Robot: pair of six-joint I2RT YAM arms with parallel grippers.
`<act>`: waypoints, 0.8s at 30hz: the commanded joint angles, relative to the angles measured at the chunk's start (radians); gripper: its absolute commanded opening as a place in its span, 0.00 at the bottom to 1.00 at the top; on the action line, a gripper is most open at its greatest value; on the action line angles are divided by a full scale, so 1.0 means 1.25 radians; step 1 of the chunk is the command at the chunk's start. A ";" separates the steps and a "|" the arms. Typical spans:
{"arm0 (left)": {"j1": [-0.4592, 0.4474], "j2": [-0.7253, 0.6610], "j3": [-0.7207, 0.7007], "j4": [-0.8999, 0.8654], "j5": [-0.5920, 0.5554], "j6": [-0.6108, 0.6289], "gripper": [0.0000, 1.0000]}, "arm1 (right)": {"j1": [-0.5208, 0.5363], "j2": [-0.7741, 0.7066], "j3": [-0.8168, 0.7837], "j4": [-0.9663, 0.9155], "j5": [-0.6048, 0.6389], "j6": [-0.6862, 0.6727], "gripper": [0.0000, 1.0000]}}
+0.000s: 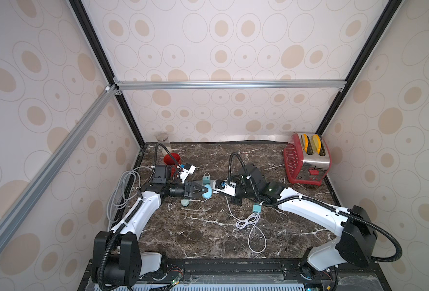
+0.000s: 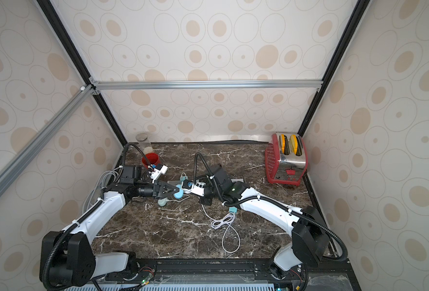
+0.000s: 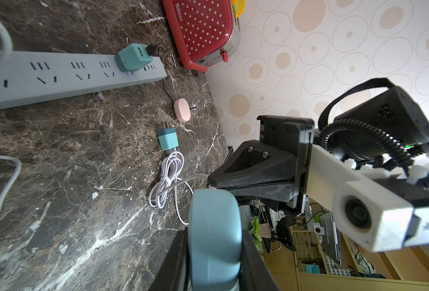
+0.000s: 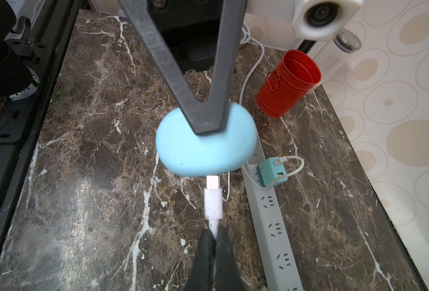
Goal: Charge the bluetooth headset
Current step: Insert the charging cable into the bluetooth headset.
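The blue headset case hangs above the counter, clamped across its flat faces by the left gripper, whose jaws stand only as far apart as the case is thick. The right gripper is pinched tight on the thin cable just behind the white plug, whose metal tip meets the case's edge; whether it has entered the port cannot be told.

The main risk is the hold on the plug. Gripped by the cord and not the body, it can hinge sideways under a push and skid off the rounded shell. The case is smooth too (little for the pads to bite on), so a push could rotate or slide it in the left gripper.

The held cable seems to run to the white coil beside a loose teal charger, which lies unplugged on the counter, so a seated plug would likely give no power yet. Another teal charger sits in the power strip just beside the work. A red cup, a pink case and the toaster stand apart. Nothing blocks the plug's path.
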 commanded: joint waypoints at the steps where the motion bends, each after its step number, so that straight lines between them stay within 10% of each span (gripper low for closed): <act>1: -0.005 -0.009 0.001 0.019 0.011 -0.003 0.10 | 0.031 -0.001 -0.003 0.038 -0.033 -0.005 0.00; 24: -0.006 0.023 0.000 -0.011 0.049 0.041 0.08 | -0.021 -0.080 -0.075 0.068 -0.039 -0.094 0.00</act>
